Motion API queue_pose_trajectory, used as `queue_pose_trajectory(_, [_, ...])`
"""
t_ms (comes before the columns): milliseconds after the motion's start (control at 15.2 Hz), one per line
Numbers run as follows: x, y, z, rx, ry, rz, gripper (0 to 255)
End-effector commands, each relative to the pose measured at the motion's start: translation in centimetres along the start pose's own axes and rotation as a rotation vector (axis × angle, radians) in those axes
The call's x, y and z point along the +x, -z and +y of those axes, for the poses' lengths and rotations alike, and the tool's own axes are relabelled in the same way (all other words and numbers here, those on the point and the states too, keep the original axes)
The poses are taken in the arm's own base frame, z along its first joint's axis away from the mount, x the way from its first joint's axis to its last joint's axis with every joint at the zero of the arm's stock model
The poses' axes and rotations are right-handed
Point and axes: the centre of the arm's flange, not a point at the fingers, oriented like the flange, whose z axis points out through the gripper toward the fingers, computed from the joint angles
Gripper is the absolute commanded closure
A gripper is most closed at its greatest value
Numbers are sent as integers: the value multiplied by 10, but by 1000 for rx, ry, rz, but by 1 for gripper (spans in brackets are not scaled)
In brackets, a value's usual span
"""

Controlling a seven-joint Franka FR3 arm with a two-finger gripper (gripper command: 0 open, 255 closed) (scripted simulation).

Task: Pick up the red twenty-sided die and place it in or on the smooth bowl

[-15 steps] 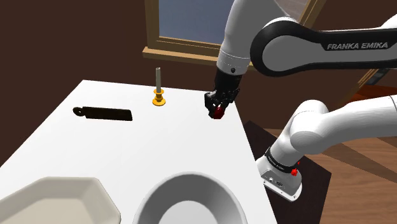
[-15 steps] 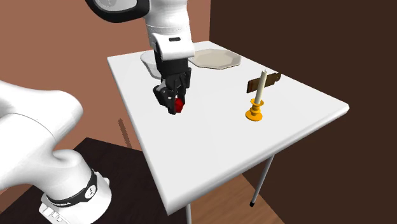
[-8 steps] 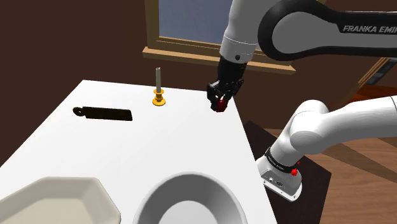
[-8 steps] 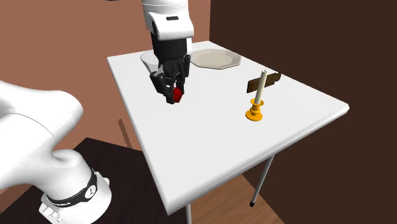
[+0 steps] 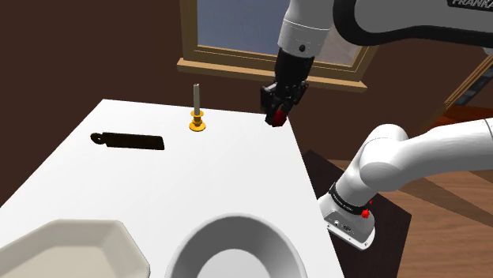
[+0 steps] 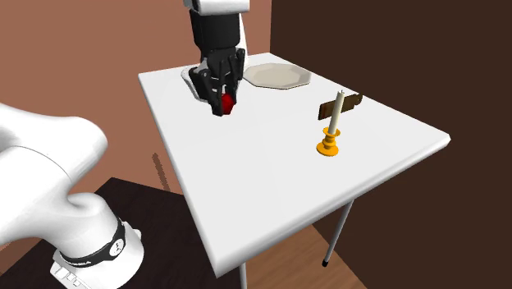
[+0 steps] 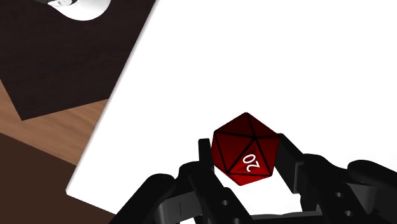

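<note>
My black gripper (image 5: 277, 117) is shut on the red twenty-sided die (image 5: 277, 118) and holds it in the air above the white table (image 5: 158, 182), near the table's far edge in the shoulder view. From the wrist I see the die (image 7: 245, 150) clasped between the two fingers, a white "20" on one face. In the second exterior view the die (image 6: 228, 103) hangs in the gripper (image 6: 226, 104) over the table. The smooth round bowl (image 5: 235, 251) sits at the near edge of the shoulder view, well away from the gripper; the arm partly hides that bowl (image 6: 189, 75) in the second exterior view.
A shallow angular dish (image 5: 67, 249) lies beside the smooth bowl. An orange candlestick with a pale candle (image 5: 197, 110) and a dark flat board (image 5: 130, 140) stand toward the far side. The robot's base (image 5: 355, 213) is beside the table's edge.
The gripper has risen with the die in it, climbing higher above the table and drifting slightly toward the shoulder view's right. The grip has not changed.
</note>
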Motion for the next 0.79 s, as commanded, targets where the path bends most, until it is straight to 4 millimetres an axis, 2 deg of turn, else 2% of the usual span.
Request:
queue_pose_trajectory(0, [0, 11, -1, 0, 0, 0, 255])
queue_pose_trajectory(396, [-1, 42, -2, 0, 0, 0, 255])
queue_pose_trajectory(726, [-43, 41, -53, 0, 0, 0, 255])
